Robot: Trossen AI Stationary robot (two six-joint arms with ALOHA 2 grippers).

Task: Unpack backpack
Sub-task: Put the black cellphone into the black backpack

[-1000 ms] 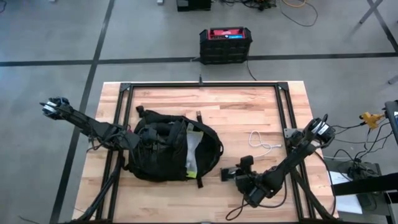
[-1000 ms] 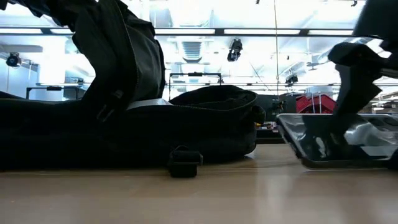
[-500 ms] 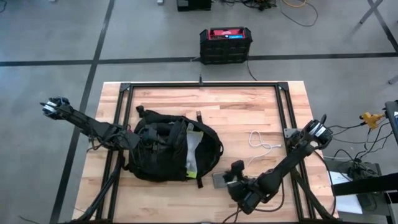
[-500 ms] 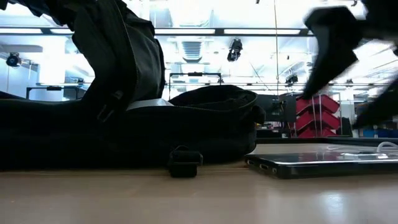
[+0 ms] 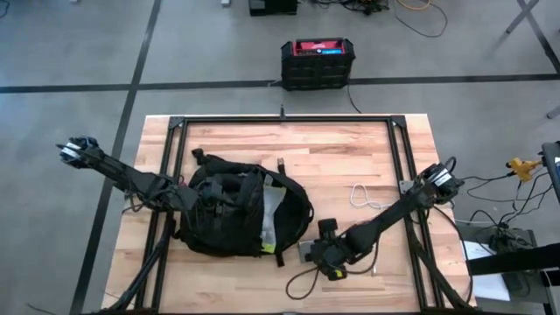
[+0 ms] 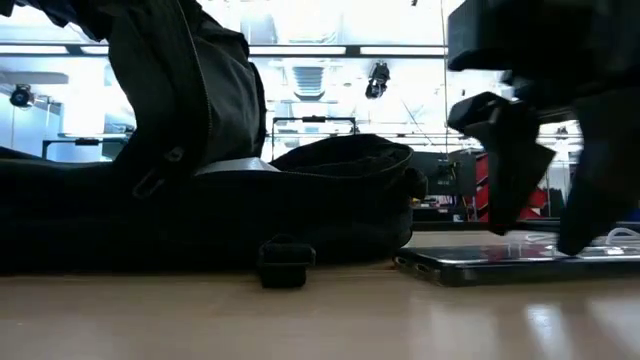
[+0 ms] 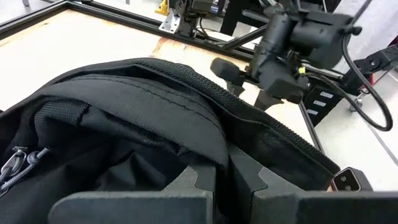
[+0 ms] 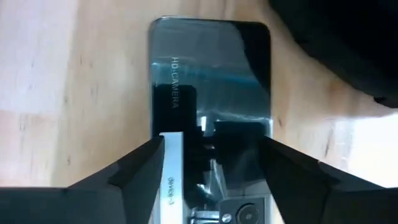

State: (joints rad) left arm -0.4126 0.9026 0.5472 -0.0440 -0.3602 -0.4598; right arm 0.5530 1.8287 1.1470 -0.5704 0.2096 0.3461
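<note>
The backpack (image 5: 241,213) lies flat on the left-centre of the wooden table (image 5: 350,149), its long axis running roughly across the table's width, with its opened mouth and pale lining turned toward the right arm's side. A dark strap buckle (image 6: 285,262) sits on the wood in front of it.

A second ago the phone (image 5: 308,252) was tilted up off the table under the right gripper (image 5: 325,249); half a second ago it was already flat, and now it lies flat just right of the bag's lower corner. The right gripper has come in directly above it, with its fingers (image 8: 134,168) spread wide either side of the glossy back and touching nothing. That reads as one item out and released, so the bag likely has more to give up.

The left gripper (image 7: 227,180) is at the raised flap beside the bag's opening, its fingers nearly together on a fold of the black fabric, apparently holding the bag in place. A white cable (image 5: 367,199) rests well to the right.
</note>
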